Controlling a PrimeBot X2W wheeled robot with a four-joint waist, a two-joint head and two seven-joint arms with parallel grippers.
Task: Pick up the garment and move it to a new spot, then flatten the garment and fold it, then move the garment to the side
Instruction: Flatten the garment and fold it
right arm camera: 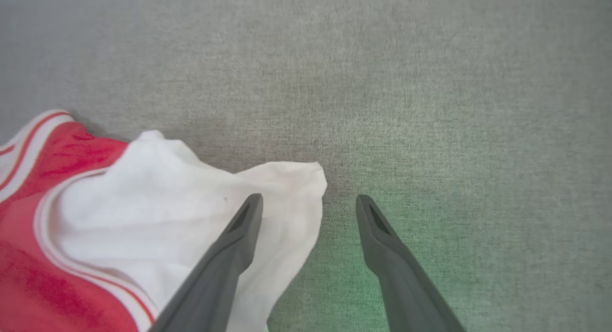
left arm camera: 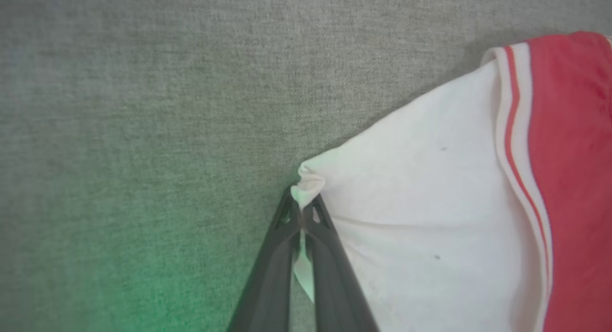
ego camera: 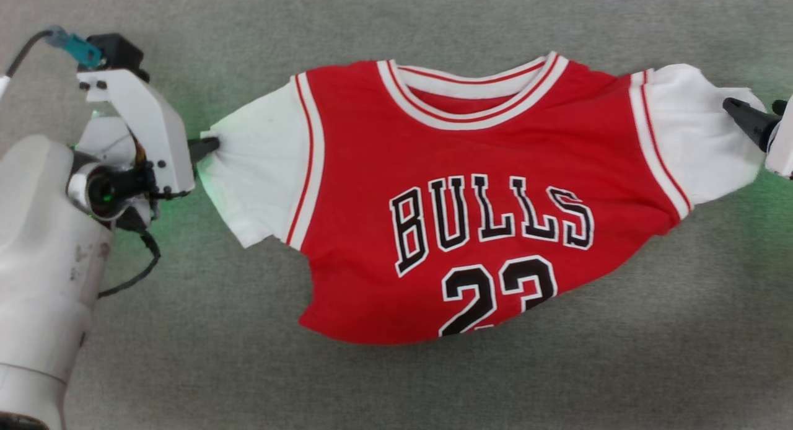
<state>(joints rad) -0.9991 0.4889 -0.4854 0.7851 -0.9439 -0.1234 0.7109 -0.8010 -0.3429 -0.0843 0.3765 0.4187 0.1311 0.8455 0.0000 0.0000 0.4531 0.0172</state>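
The garment (ego camera: 471, 194), a red jersey with white short sleeves, lies front up on the grey cloth surface, its "BULLS" lettering showing and its lower hem tucked under. My left gripper (ego camera: 207, 148) is shut on the tip of the left white sleeve (left arm camera: 430, 217), with a pinch of white cloth between its fingers (left arm camera: 267, 274). At the right edge my right gripper (ego camera: 753, 111) stands open. In the right wrist view one of its fingers (right arm camera: 229, 246) lies over the right white sleeve (right arm camera: 158, 217) and the other rests over bare cloth surface beside it.
The grey fabric surface (ego camera: 396, 386) runs all around the jersey. My pale left forearm (ego camera: 43, 263) fills the lower left, with a cable looping beside it. Green light from the grippers tints the surface near both sleeves.
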